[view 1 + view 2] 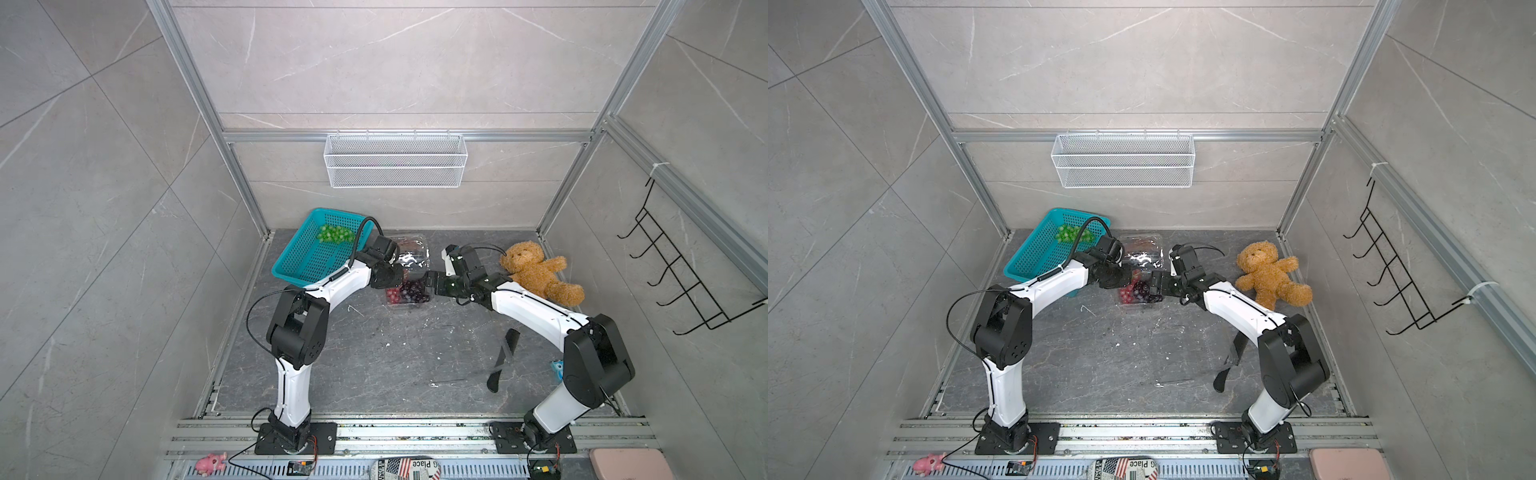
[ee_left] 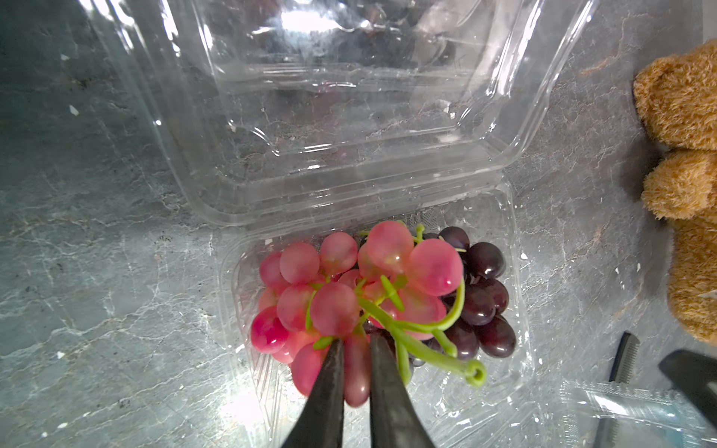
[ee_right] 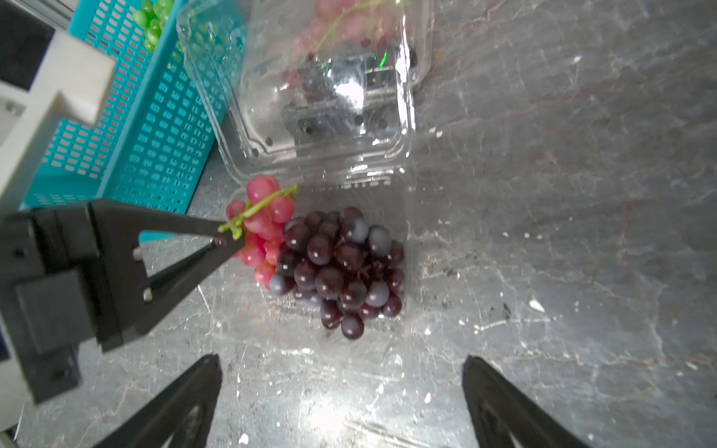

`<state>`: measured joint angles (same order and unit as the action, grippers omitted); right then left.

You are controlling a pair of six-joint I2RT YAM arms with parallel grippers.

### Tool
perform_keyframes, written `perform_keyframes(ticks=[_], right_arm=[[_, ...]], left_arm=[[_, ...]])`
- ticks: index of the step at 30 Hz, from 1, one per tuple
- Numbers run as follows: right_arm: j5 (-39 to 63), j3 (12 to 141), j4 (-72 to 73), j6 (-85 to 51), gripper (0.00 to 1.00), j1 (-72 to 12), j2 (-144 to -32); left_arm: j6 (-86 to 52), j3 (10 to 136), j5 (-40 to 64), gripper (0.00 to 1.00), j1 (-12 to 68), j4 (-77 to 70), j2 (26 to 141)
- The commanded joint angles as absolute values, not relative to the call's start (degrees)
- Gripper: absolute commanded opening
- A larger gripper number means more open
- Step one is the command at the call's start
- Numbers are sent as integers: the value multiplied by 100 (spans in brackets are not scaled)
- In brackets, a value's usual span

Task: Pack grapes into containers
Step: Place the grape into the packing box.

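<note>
Where the dark marbled tabletop [image 1: 374, 365] spreads between the walls, the left arm [image 1: 332, 286] and the right arm [image 1: 528, 307] both bend inward toward its far middle. Next in size, a teal basket [image 1: 307, 257] sits at the far left with a bunch of green grapes [image 1: 334, 234] in it. A brown teddy bear [image 1: 536, 274] lies at the far right, beside the right arm. Between them an open container [image 2: 520, 349] of clear plastic rests on the tabletop, its lid [image 2: 349, 116] folded back away from the arms. Beyond the lid a second container [image 1: 409, 245] shows red berries blurred through its plastic. In the open tray two bunches lie touching: dark purple grapes [image 3: 341, 267] on the right arm's side and red grapes [image 2: 333, 294] on the left arm's side. The right gripper [image 3: 341, 362] hangs near the dark bunch without touching it, its fingers [image 3: 182, 403] spread wide with nothing between them. The left gripper [image 2: 356, 341] is down on the red bunch, its fingers [image 2: 326, 388] a narrow slit apart and their tips at the green stem [image 2: 476, 374]. A red berry shows in the slit, but whether they pinch stem or berry cannot be told.
</note>
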<state>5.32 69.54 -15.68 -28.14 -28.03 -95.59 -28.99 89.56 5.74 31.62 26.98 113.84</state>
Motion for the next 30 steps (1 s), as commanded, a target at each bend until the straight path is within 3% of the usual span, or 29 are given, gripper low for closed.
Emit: perform_keyframes(ticks=[1, 12, 24, 30], right_arm=[[327, 7290, -1888, -2918, 99, -2784, -9827], [-36, 8173, -2264, -2796, 97, -3000, -10611], [-110, 8775, -2424, -2848, 97, -3181, -11064], [-314, 9248, -2647, -2883, 97, -3182, -11278]], left_arm=[[-2957, 9070, 568, 20, 3189, 2773, 11169], [-3146, 8930, 563, 36, 3190, 2698, 10770], [-3415, 8658, 688, 45, 2886, 2668, 10358], [-3539, 8258, 856, 59, 2624, 2486, 9952]])
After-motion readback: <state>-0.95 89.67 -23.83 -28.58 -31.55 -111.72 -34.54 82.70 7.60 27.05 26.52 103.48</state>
